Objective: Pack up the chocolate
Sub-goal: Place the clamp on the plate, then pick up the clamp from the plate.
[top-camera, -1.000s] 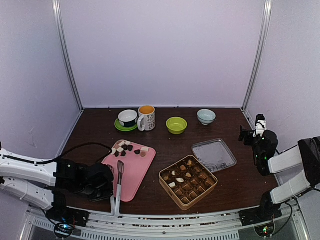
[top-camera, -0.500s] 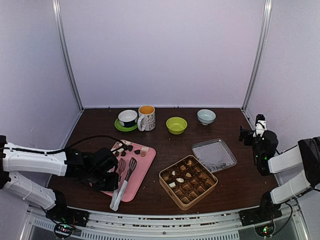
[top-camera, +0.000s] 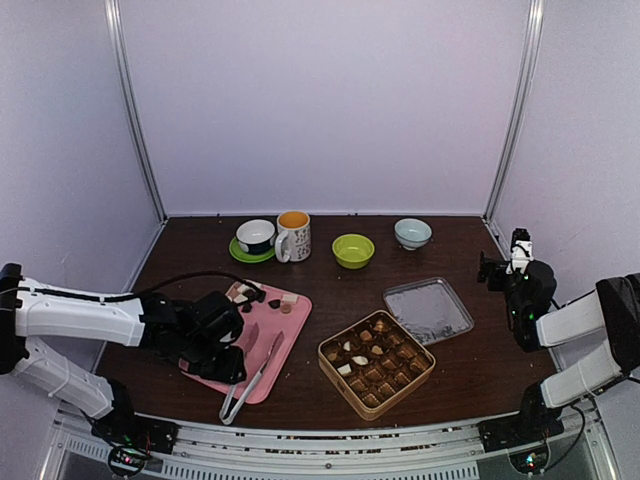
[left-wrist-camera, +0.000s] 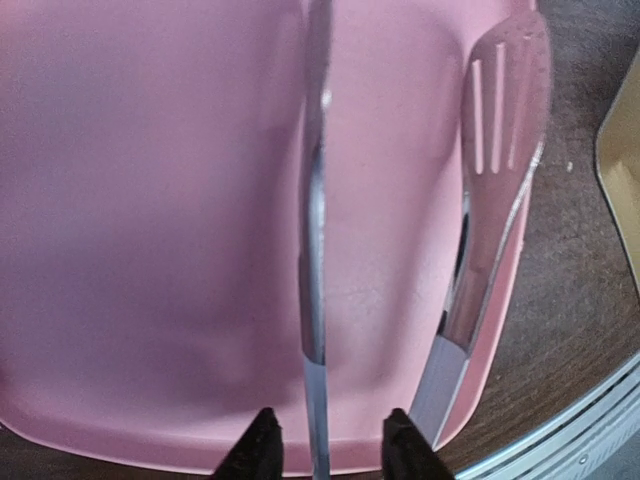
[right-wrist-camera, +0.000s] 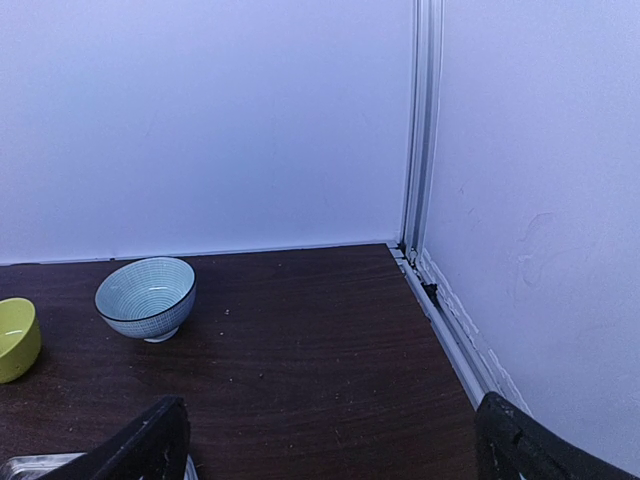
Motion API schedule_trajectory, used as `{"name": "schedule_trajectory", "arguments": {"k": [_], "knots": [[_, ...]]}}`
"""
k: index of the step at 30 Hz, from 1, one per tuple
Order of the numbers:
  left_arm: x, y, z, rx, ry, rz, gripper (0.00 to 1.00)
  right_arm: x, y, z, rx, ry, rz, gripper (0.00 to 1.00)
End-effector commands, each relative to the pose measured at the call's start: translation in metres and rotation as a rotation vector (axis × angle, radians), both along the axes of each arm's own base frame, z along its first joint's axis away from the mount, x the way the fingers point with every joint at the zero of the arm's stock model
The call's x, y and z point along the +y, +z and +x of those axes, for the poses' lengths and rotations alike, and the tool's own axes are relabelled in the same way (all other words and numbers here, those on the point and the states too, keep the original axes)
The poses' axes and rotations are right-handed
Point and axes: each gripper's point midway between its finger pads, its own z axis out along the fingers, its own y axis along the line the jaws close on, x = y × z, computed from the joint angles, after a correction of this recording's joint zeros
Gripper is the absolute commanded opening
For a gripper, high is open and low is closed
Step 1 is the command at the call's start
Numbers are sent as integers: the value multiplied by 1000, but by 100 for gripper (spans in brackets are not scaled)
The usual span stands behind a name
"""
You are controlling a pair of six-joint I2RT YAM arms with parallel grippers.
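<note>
Left gripper point(left-wrist-camera: 325, 455) opens above the tongs point(top-camera: 252, 378) over the pink tray's point(top-camera: 275, 345) near edge — right gripper point(right-wrist-camera: 325, 440) spread wide; box point(top-camera: 376, 363) holds chocolate point(top-camera: 360, 360).

No legible text anywhere (mug point(top-camera: 293, 237) print too small to read).

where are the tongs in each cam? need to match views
Top external: the tongs lie lower left of centre, slanting across the pink tray's near right edge, just right of the left gripper.
Left wrist: centre frame, two metal arms running top to bottom, one between the jaws.
Right wrist: not in it.
Shared landmark: the pink tray under the tongs, in the top and left wrist views.
</note>
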Motion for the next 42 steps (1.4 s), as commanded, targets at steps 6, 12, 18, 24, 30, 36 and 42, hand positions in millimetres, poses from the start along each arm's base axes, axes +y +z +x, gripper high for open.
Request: {"name": "schedule_trajectory", "arguments": {"k": [6,12,18,24,30,36,42], "knots": [[-4,40,11,-146,2,-105,83,0,9,3,-26,2,-4,100],[-15,45,6,-186,-37,-134,98,0,9,3,-26,1,-4,100],[-33,40,0,-195,-98,-82,98,0,8,3,-25,1,-4,100],[-40,27,-4,-178,-120,-51,98,0,9,3,-26,3,-4,100],[-38,17,-5,-183,-104,-38,98,0,8,3,-24,3,-4,100],[-42,14,-9,-179,-126,-40,98,0,9,3,-26,3,-4,100],[-41,6,-14,-176,-119,5,91,0,9,3,-26,3,-4,100]]}}
